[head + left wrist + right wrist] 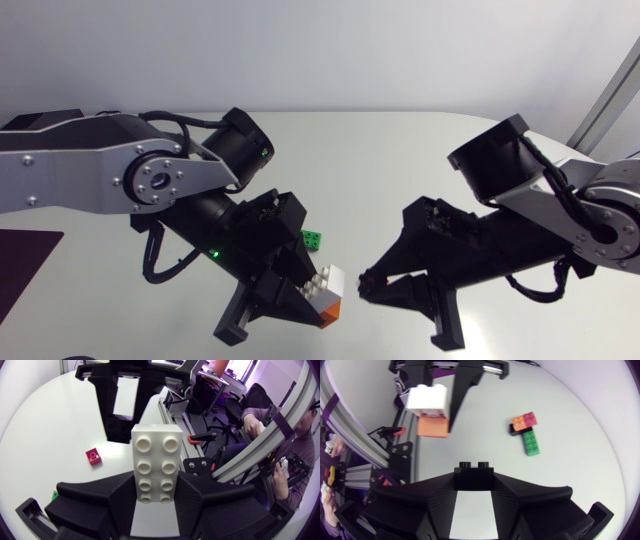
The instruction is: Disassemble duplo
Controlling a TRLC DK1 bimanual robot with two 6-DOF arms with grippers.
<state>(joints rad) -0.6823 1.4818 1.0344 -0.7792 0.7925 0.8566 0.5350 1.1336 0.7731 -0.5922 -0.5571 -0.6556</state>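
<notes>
Your left gripper (156,492) is clamped on the white brick (156,455), with an orange brick (432,426) stuck beneath it, so that pair remains to split. Just ahead and apart, your right gripper (474,478) pinches a freed black brick (474,466). Farther off, a joined cluster (526,432) awaits.

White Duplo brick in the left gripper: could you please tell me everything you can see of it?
The white brick is a glossy plastic block with two rows of four round studs. It sits clamped from two sides between the fingers of the left gripper, with its studs facing that arm's wrist camera, and it appears to be lifted off the table. An orange brick is joined to its underside. Nothing else touches it.
</notes>
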